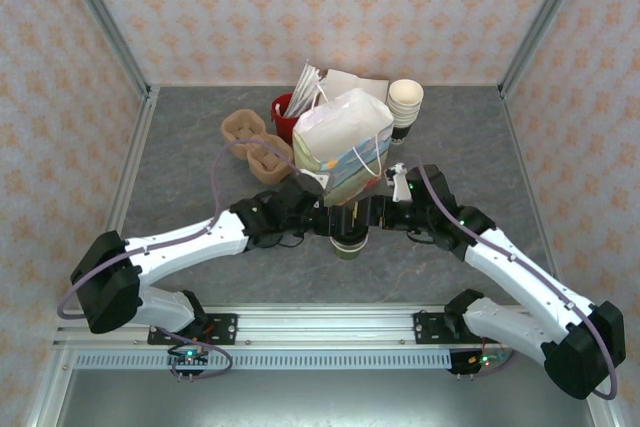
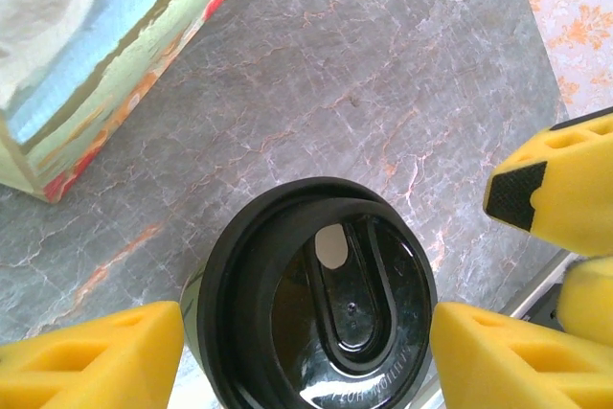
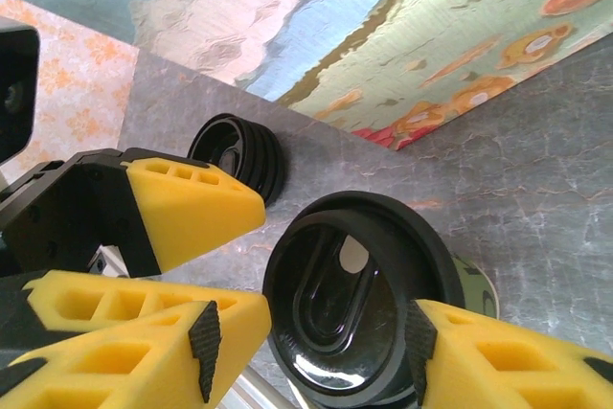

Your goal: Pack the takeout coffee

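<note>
While the takeout coffee (image 2: 321,304) sits upright between the fingers of the left end effector (image 2: 306,330), we read that end effector as closed on it. One yellow finger meets the cup's greenish side and the other meets the rim of the black lid. The right end effector (image 3: 340,325) straddles the same lid from the opposite side, but we cannot tell whether its fingers press on it.

We judge the step in hand to be pressing the lid onto the cup; the paper bag (image 1: 345,142) stands just ahead of both sets of fingertips. To bag the cup well afterwards, we would let one end effector carry, gripping the cup's body rather than the lid, since a squeeze at the rim could pop the lid. We would keep the cup upright, raise it above the bag's top edge before moving forward, and lower it straight down. The free end effector could steady the bag, which looks light.

Ahead of the right end effector's fingertips, at the bag's foot, a low black round item (image 3: 238,152) lies on the grey marbled counter (image 2: 383,74). Farther ahead, around the bag, we see a stack of cream paper cups (image 1: 405,99), a red container (image 1: 284,119) and brown pulp carriers (image 1: 255,145). Patterned peach walls (image 1: 330,7) close three sides.
</note>
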Controlling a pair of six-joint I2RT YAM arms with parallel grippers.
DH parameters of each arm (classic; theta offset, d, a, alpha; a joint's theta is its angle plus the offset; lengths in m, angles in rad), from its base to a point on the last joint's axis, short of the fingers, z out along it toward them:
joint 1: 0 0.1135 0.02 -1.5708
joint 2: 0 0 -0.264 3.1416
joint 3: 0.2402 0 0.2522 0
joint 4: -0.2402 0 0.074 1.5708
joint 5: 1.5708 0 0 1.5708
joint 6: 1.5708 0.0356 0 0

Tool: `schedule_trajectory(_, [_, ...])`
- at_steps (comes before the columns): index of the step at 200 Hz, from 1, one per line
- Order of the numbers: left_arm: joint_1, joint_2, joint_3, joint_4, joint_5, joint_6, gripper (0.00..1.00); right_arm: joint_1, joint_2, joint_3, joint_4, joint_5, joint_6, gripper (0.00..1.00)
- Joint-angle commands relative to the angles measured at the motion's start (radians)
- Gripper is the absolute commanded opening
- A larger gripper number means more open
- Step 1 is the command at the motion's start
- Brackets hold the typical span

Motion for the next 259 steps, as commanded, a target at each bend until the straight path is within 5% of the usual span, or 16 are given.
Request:
schedule_trajectory(1, [-0.003,0.012,0.047,0.036,0.008,0.054,0.7,-0.009,-0.013,-0.011,0.0,0.038,0.012,0.53])
schedule_trajectory(118, [-0.003,0.122,0.132,0.049,0.1,0.13,0.69,-0.021,-0.005,0.0,-0.019,0.114,0.016,0.48])
schedule_trajectory(259, [-0.057,0.063,0.097,0.034,0.141,0.182,0.68,-0.026,0.016,-0.012,0.001,0.094,0.04,0.48])
